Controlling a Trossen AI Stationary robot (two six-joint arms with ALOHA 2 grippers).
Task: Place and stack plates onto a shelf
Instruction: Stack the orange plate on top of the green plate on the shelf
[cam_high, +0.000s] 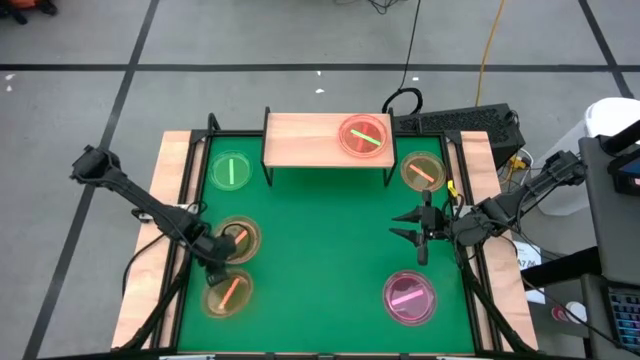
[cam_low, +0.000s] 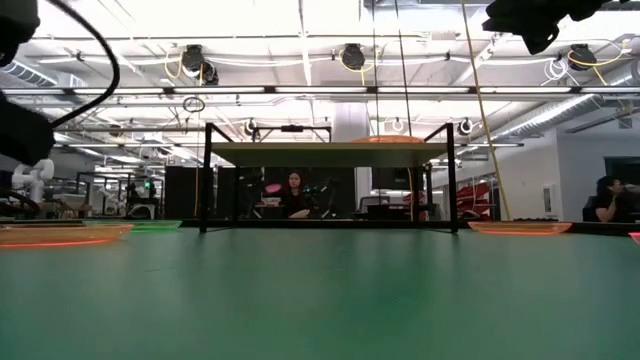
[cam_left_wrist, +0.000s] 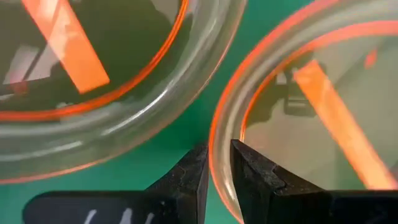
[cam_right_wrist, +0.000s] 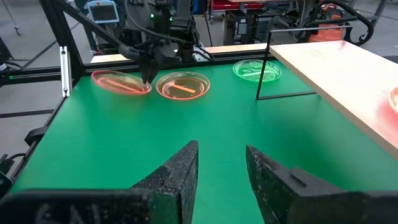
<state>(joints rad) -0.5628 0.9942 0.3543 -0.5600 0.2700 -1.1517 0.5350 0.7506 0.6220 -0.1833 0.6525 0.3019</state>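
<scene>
The light-wood shelf (cam_high: 310, 140) stands at the table's far edge and carries a pink plate (cam_high: 363, 137). On the green table lie a green plate (cam_high: 231, 171), an amber plate (cam_high: 423, 172) on the right, two amber plates on the left (cam_high: 243, 232) (cam_high: 229, 292), and a pink plate (cam_high: 410, 297) near right. My left gripper (cam_high: 220, 262) (cam_left_wrist: 219, 148) is down between the two left amber plates, part open around the nearer one's rim. My right gripper (cam_high: 402, 225) (cam_right_wrist: 221, 149) hangs open above bare table at the right, touching nothing. My left gripper straddles the rim of the nearer amber plate at its far side (cam_left_wrist: 214, 134), one finger (cam_left_wrist: 249, 171) inside the dish and one (cam_left_wrist: 189, 177) outside. The fingers come from above, pointing down. The plate's base is tilted up off the table.
The table's middle (cam_high: 320, 240) is bare green. Black frame posts and cables run along the left and right edges. The shelf top left of its pink plate is bare wood. People sit in the room beyond the table (cam_low: 295, 190).
</scene>
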